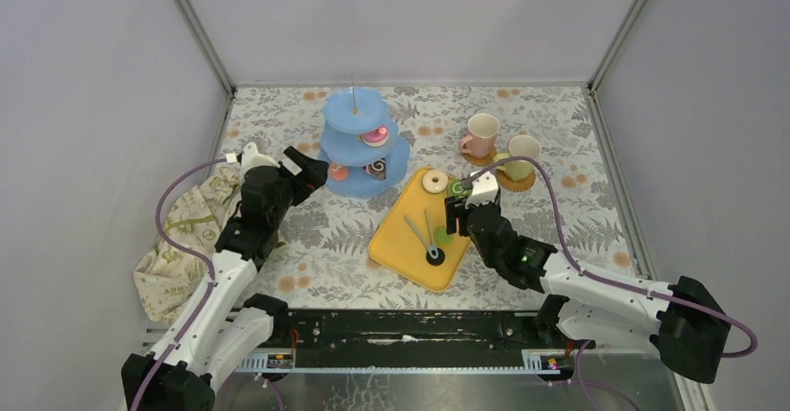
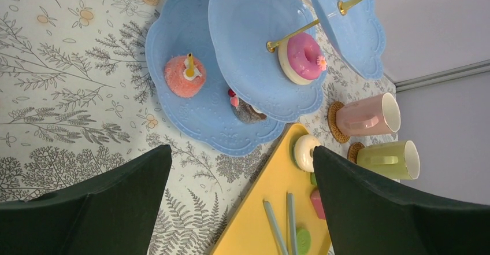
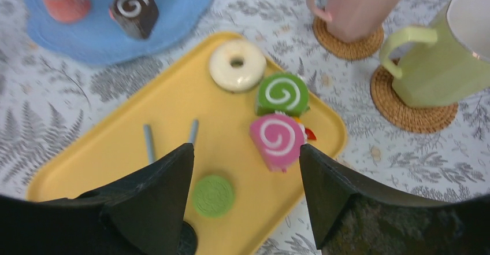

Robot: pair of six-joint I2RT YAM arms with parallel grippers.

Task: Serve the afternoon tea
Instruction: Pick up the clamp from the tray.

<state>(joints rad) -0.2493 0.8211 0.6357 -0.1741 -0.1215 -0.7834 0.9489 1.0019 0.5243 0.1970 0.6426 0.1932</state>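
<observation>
The right pincer [image 3: 245,151] fills the bottom of its wrist view, fingers spread wide with nothing between them. It hangs over the far right part of the yellow tray [image 3: 115,145]. The left pincer [image 2: 241,154] is also spread and empty, and it is aimed at the light-blue three-tier stand [image 2: 254,29] from just beside its left side.

The table [image 1: 578,215] carries a leaf-and-flower print cover. A beige cloth [image 1: 182,234] lies crumpled at its left edge. The stand rises at the far middle, and the tray lies slantwise just right of its bottom tier.

Right of the stand are the pink mug [image 3: 358,6] and the pale green mug [image 3: 445,64]. They stand close together, each on a woven coaster.

A pink doughnut [image 2: 303,57] sits on the stand's middle tier. An orange round pastry [image 2: 185,76] and a dark swirl roll [image 3: 134,12] are on the bottom tier.

On the tray, a white doughnut [image 3: 237,64], a green swirl roll [image 3: 283,94] and a pink swirl roll [image 3: 276,139] sit in a row at the far end. The pink roll shows in the gap of the right pincer. A green cookie [image 3: 212,196] and a pair of pale blue tongs [image 3: 149,142] lie nearer.
</observation>
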